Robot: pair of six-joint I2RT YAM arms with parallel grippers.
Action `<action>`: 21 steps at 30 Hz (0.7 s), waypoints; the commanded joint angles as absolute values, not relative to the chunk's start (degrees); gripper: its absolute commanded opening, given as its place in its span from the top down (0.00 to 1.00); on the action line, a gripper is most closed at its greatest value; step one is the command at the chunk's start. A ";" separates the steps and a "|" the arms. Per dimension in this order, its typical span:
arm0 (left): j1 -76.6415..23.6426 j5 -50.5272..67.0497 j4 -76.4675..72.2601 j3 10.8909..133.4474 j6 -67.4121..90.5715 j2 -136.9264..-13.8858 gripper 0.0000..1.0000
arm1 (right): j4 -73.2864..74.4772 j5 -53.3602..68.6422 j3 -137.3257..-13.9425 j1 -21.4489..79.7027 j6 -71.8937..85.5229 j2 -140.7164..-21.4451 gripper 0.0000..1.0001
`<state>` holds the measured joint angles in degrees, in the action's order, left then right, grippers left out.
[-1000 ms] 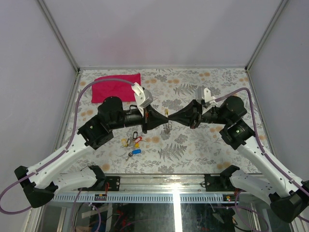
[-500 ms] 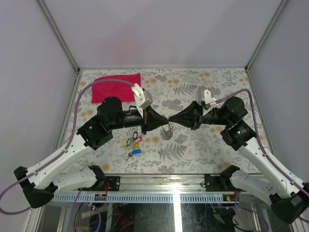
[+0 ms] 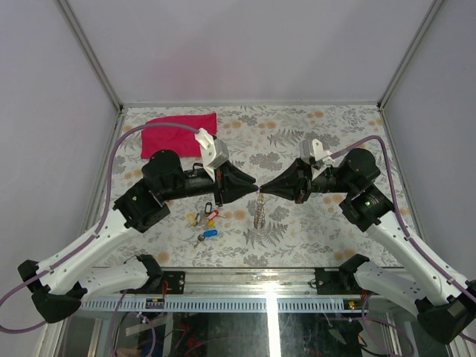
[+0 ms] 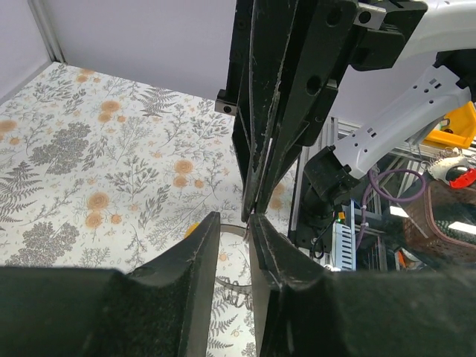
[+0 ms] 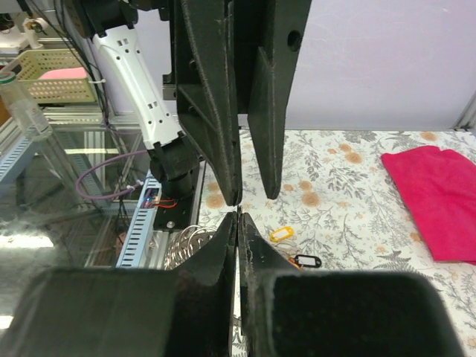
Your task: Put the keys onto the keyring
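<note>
Right, both arms meet nose to nose above the middle of the floral-patterned surface [image 3: 335, 126]. Over on one side, the left end effector [image 3: 255, 185] has its two black fingers parted, with a narrow gap plain to see in its own wrist view. A sliver of ring wire sits in that gap, though I cannot tell whether the pads touch it. Opposite, the right end effector [image 3: 263, 188] is clamped fully closed, tip to tip with its partner. It pinches the thin metal keyring with its short silvery link chain [image 3: 259, 212], which hangs just below the two tips. Down beneath the left arm's wrist lie the small metal keys with red, yellow, blue and black plastic heads [image 3: 213, 215], bunched close together, while one yellow-headed key is on the ring. A crumpled red cloth [image 3: 178, 134] rests at the far left corner.
</note>
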<state>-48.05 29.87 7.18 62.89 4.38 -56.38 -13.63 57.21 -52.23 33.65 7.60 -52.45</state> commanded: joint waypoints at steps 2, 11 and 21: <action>-48.04 31.98 2.91 63.18 2.92 -55.54 0.76 | -18.18 59.71 -53.68 33.80 10.03 -51.35 1.00; -47.99 37.22 2.90 63.09 2.34 -55.80 0.75 | -20.65 59.67 -53.63 33.91 11.73 -51.29 1.00; -48.04 38.64 2.79 64.12 2.51 -58.01 0.76 | -23.32 60.29 -53.02 33.87 14.33 -51.15 1.00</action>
<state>-48.05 36.75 6.37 62.89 3.14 -57.04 -18.24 59.22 -52.21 33.65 12.51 -52.45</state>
